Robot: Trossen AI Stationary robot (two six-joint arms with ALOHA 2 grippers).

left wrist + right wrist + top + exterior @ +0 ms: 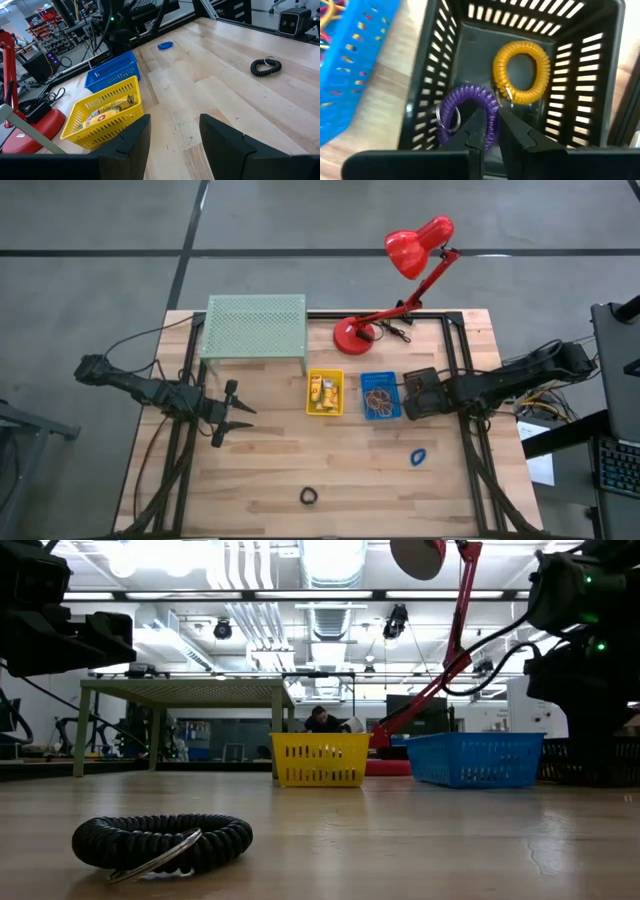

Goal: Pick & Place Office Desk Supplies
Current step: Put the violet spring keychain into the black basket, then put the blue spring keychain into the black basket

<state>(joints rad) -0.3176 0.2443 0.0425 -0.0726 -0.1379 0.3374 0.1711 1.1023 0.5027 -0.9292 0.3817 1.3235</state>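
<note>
right gripper [490, 127]: over black basket [570, 90], nearly closed, pinching purple coil [470, 100]
left gripper [232, 412]: left of frame, parted, empty
black basket: also yellow coil [522, 72]
loose on table: blue coil [418, 456], black coil [309, 496], lower frame
yellow basket [324, 392]: packets
blue basket [380, 396]: rubber bands

Purple coil ring [470, 107] and yellow coil ring [522, 72] flat inside black basket [590, 75], touching. Beside it blue basket [380, 396] holding rubber bands; black coil [309, 496] and blue coil [418, 456] loose nearby.
</note>
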